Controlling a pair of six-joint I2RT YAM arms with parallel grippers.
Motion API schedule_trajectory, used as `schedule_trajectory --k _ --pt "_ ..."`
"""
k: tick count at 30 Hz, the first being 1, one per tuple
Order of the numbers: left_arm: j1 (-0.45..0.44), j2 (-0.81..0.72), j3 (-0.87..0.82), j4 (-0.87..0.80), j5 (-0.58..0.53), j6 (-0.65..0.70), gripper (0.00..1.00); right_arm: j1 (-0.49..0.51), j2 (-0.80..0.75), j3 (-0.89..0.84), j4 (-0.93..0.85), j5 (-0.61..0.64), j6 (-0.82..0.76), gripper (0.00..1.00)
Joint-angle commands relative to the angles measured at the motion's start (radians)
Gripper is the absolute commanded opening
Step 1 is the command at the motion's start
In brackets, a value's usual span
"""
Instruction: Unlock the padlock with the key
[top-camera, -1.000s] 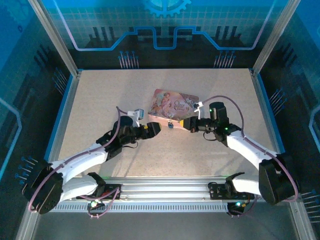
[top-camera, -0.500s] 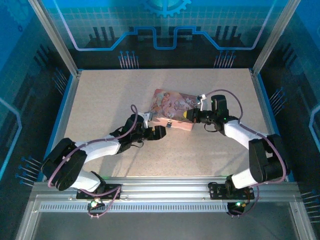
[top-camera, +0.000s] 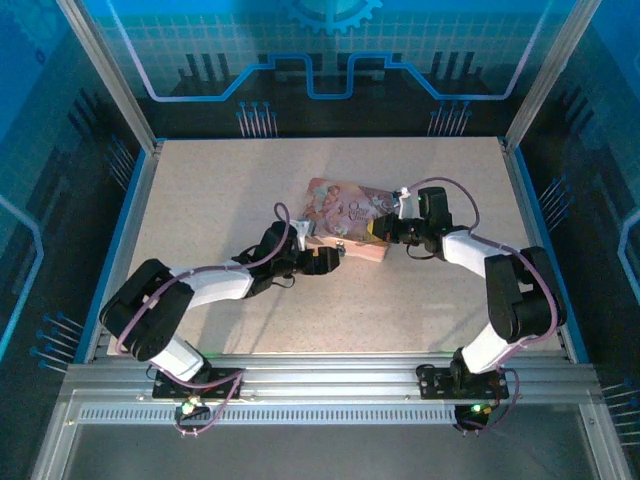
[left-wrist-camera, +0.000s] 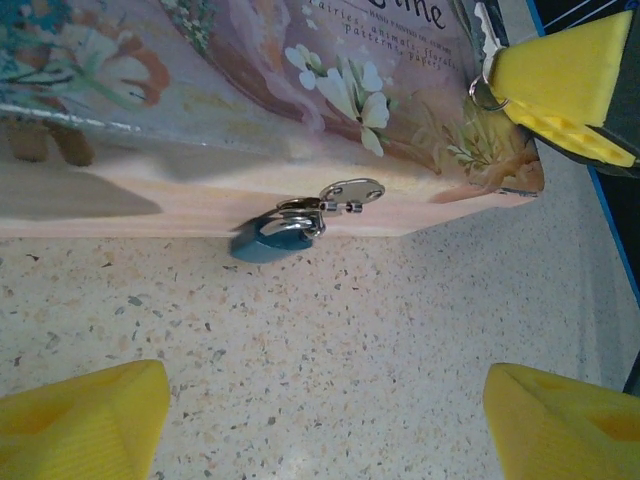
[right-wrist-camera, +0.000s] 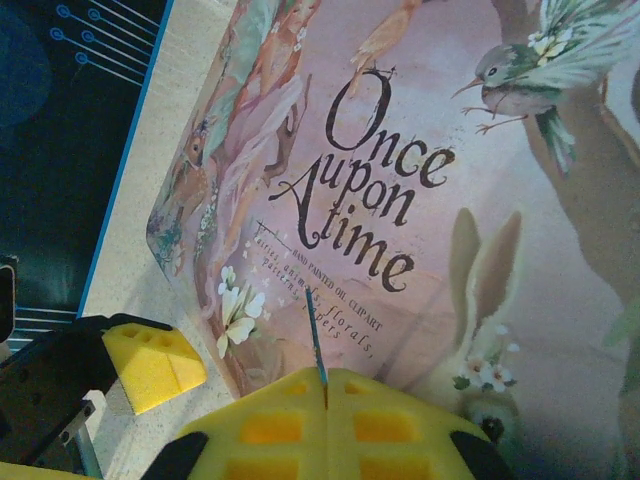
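A flat pink box (top-camera: 345, 208), printed with storybook figures and the words "Once upon a time", is lying near the middle of the speckled beige tabletop (top-camera: 220, 190), filling the ground between the two arms. The left gripper (left-wrist-camera: 320, 410) is hovering low over the table just in front of the box's near wall. Its yellow foam fingers (left-wrist-camera: 85, 420) are standing wide apart with nothing between them. The right gripper (right-wrist-camera: 325, 385) is hanging over the box's right corner with its yellow pads pressed together, pinching the thin metal key (right-wrist-camera: 316, 338).

From the right wrist the key's blade is showing only edge-on, as a sliver poking out over the lid. From the left wrist its head and ring are peeking out beside the pad, and its teeth cannot be made out.

The small bluish padlock (left-wrist-camera: 265, 242) is hanging by its silvery shackle from a round metal hasp (left-wrist-camera: 350, 192) on the box's near wall. It is tilting down against the table, apart from the key, with its keyhole out of sight.
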Motion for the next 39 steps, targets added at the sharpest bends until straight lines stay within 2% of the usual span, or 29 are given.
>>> schedule_trajectory --k 1,22,32,39 --pt "0.006 0.024 0.031 0.018 0.0 0.038 0.83 -0.01 0.014 0.005 -0.062 0.014 -0.019 0.0" --pt "0.015 0.121 0.067 0.042 -0.008 0.074 0.79 0.085 -0.001 -0.098 -0.044 0.048 0.043 0.0" --pt "0.027 0.151 0.064 0.089 -0.029 0.168 0.78 0.101 -0.006 -0.095 -0.05 0.059 0.043 0.0" --pt "0.041 0.173 0.069 0.136 0.011 0.194 0.76 0.104 -0.009 -0.095 -0.057 0.064 0.041 0.0"
